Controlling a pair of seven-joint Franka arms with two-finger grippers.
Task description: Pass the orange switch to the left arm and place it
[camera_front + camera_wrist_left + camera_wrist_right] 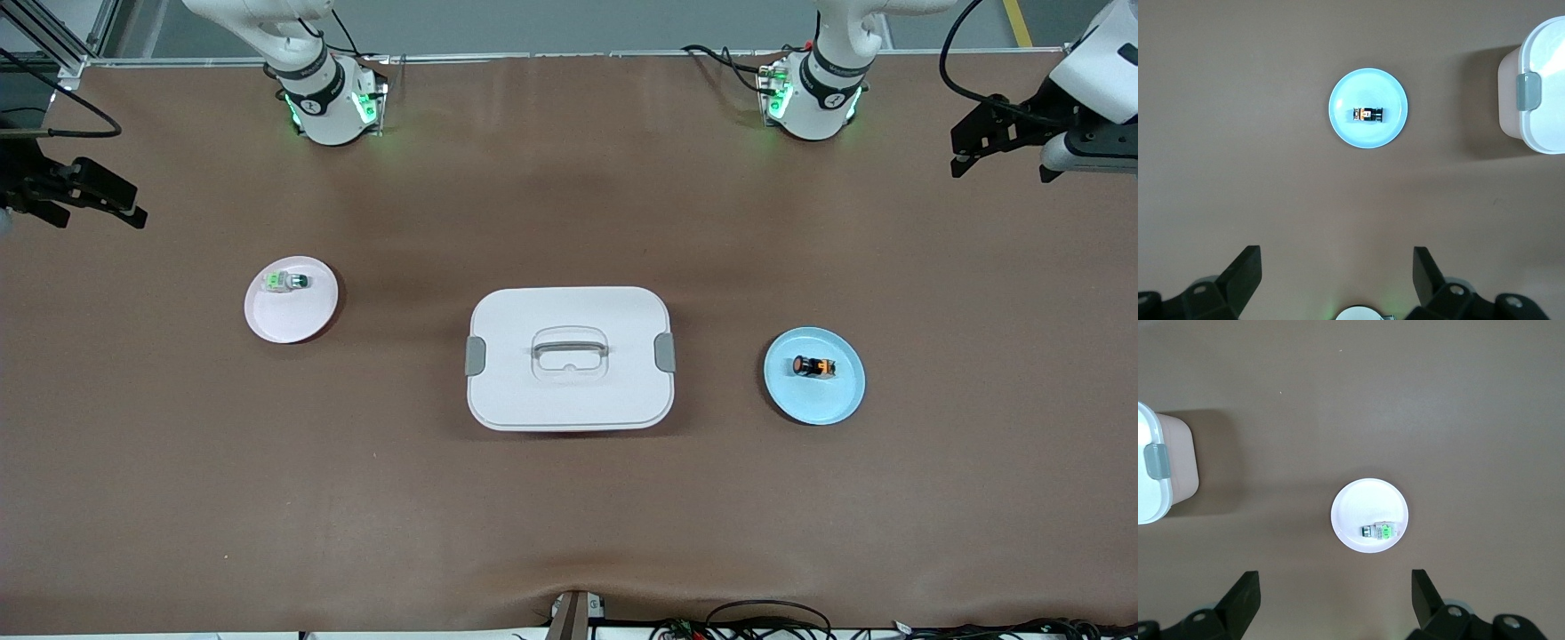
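Note:
The orange switch (814,365) (1367,114) lies on its side on a light blue plate (840,400) (1368,87), toward the left arm's end of the table. The white box (569,400) (1545,67) (1148,500) stands mid-table, lid on and grey latches at its ends. My left gripper (965,151) (1336,252) hangs open and empty high over the table's left-arm end, apart from the blue plate. My right gripper (133,206) (1335,575) hangs open and empty high over the right-arm end.
A white switch with a green cap (286,282) (1378,531) lies on a pale plate (293,320) (1358,507) toward the right arm's end. Both arm bases (329,107) (813,102) stand at the table's edge farthest from the front camera. Cables (765,618) lie along the nearest edge.

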